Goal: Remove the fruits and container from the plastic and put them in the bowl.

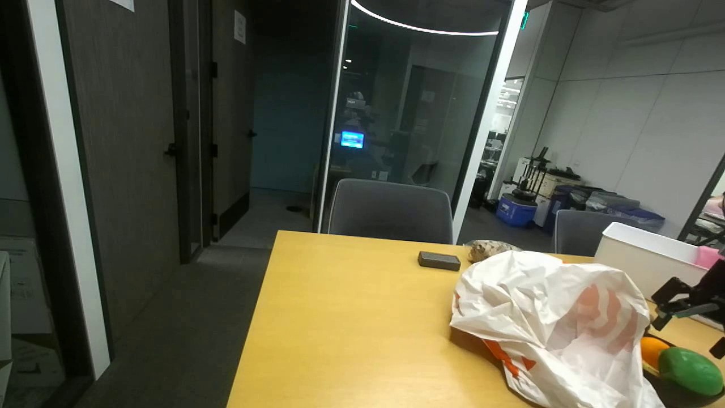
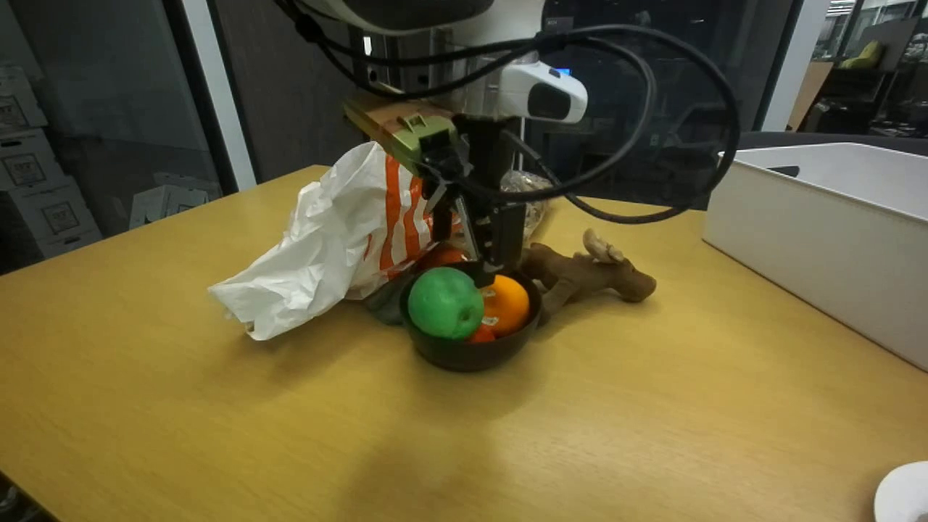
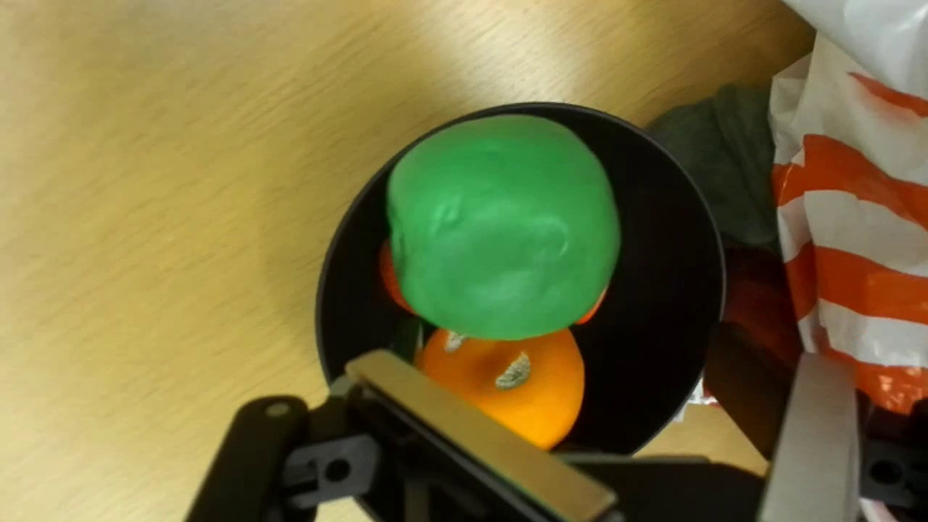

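Note:
A dark bowl [image 2: 471,355] holds a green fruit [image 2: 444,303], an orange fruit [image 2: 505,304] and a red-orange thing mostly hidden beneath them. In the wrist view the green fruit [image 3: 504,228] covers part of the orange fruit [image 3: 515,391]. The crumpled white plastic bag [image 2: 333,225] with orange stripes lies beside the bowl; its inside is hidden. A red thing [image 2: 444,255] shows between bag and bowl. My gripper [image 2: 475,246] is low over the bowl's edge, its fingers [image 3: 594,370] open and apart, with nothing held. I cannot make out the container.
A brown plush moose [image 2: 580,279] lies beside the bowl. A grey-green cloth-like thing [image 3: 718,163] lies between bowl and bag. A large white bin [image 2: 819,246], a clear bag [image 1: 490,250], a dark block [image 1: 439,260] and a white dish [image 2: 906,496] are on the table.

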Robot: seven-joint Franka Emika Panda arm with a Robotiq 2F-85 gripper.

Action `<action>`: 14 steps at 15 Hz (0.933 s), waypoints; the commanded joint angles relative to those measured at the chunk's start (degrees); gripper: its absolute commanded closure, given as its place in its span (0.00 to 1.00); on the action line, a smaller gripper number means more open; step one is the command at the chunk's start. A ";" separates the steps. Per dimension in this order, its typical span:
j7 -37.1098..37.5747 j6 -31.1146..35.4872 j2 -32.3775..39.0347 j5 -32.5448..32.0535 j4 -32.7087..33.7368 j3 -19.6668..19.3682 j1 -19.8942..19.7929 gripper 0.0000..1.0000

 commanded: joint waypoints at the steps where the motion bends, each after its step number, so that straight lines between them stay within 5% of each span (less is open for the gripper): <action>1: 15.49 -6.41 -6.37 -9.69 0.08 0.29 -0.67 0.00; 3: 23.98 -14.06 -9.41 -15.64 1.62 2.00 -0.38 0.00; 7: 19.79 -26.20 -13.69 -12.77 5.29 4.06 1.10 0.00; 14: 16.50 -26.79 -14.82 -9.71 5.35 4.68 1.85 0.00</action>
